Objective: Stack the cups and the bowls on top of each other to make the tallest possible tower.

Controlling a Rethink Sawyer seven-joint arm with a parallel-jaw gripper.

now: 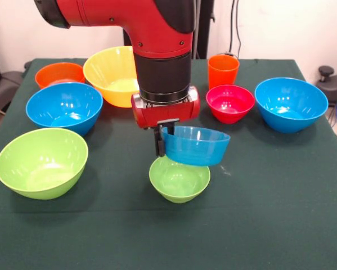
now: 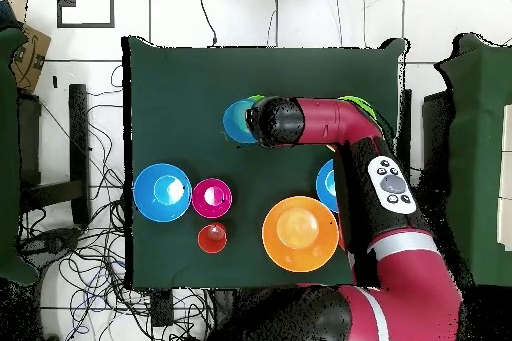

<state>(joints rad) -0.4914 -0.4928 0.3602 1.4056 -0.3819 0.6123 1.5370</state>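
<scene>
My gripper is shut on the rim of a small blue bowl and holds it slightly tilted just above a small green bowl at the table's middle front. In the overhead view the held blue bowl shows beside the arm's wrist, and the green bowl is a sliver. An orange cup stands upright at the back. The yellow-green cup and a stacked tower are out of view.
A large lime bowl sits front left, with a blue bowl, an orange bowl and a big yellow bowl behind it. A red-pink bowl and a blue bowl sit to the right.
</scene>
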